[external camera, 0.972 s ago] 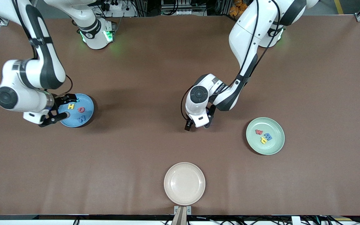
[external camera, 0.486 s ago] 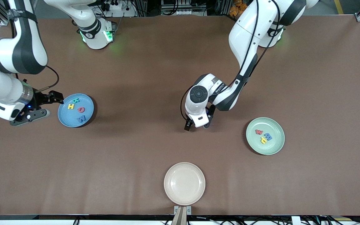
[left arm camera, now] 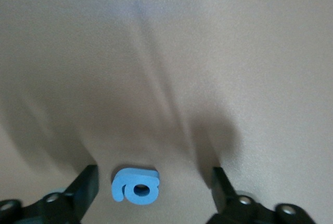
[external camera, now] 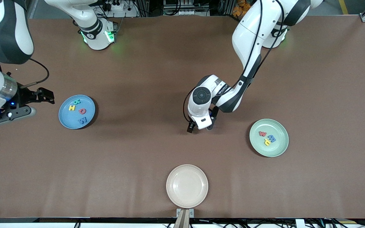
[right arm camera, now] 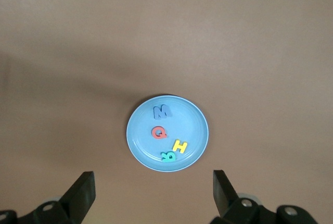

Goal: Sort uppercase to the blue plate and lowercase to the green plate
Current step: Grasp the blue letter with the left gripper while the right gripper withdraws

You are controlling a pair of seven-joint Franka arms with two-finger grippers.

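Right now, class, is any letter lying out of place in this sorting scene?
Yes. One blue rounded letter lies on the bare table, between the left gripper's open fingers, in no plate. The blue plate and green plate hold the others.

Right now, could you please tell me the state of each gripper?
Left gripper: open, down around a blue lowercase letter on the table, not gripping it.
Right gripper: open, empty, beside the blue plate.

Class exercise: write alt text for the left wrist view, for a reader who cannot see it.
A small blue foam letter, rounded with a hole in it, lies on the bare brown table between the two open black fingers of the left gripper. Neither finger touches the letter, and no plate appears in this view.
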